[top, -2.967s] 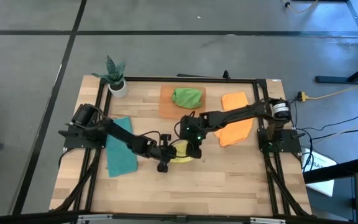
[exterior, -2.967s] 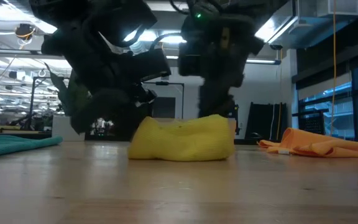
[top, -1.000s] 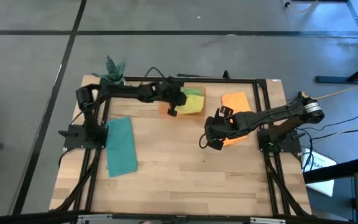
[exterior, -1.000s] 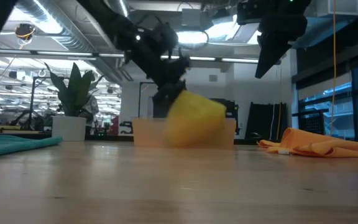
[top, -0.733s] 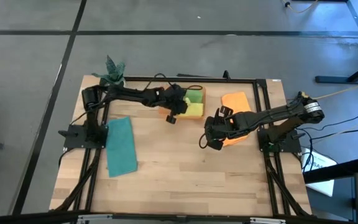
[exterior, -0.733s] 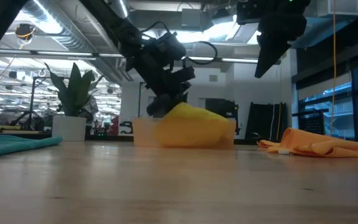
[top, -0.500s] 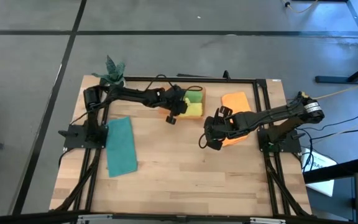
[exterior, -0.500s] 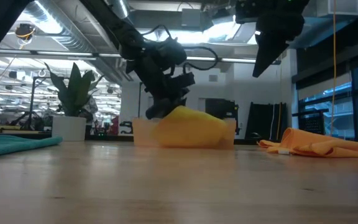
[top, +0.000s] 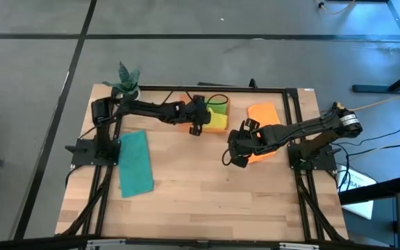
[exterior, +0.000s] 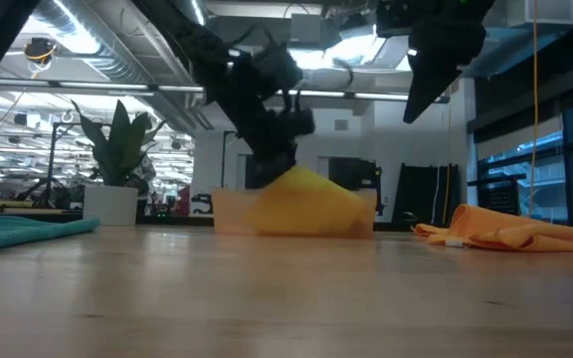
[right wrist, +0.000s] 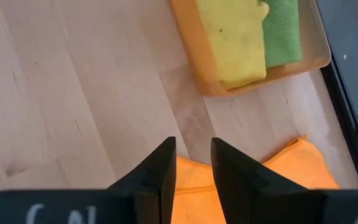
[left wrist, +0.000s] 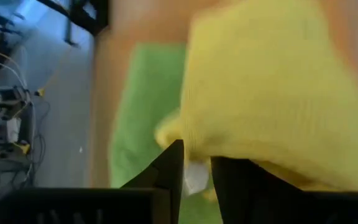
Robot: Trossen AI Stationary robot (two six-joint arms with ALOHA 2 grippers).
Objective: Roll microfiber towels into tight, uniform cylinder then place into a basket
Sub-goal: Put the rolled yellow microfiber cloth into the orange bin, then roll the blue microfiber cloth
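Observation:
The yellow towel (top: 218,123) lies in the translucent orange basket (right wrist: 194,46) beside a green towel (top: 217,106); both also show in the right wrist view, yellow (right wrist: 235,43) and green (right wrist: 283,28). My left gripper (top: 198,123) is over the basket's near left part, part open on the yellow towel (left wrist: 272,93). My right gripper (top: 232,158) is part open and empty, raised above the left edge of a flat orange towel (top: 264,147). A teal towel (top: 135,163) lies flat at the left. My left gripper has a small edge bit of the yellow towel, with a white tag (left wrist: 195,178), between its two parted fingertips. The fingers slant down from the table's left. The towel rests in the basket, its top drawn up into a peak (exterior: 301,179) under the fingers.
A small white pot with a plant (top: 128,82) stands at the far left corner. A black frame edges the table. Bare wood stretches across the near half.
My left gripper has come over the basket and shifted a little toward the table's right edge, now part open on the yellow towel. The towel, lying in front of the basket three seconds ago, now rests in it beside the green one.

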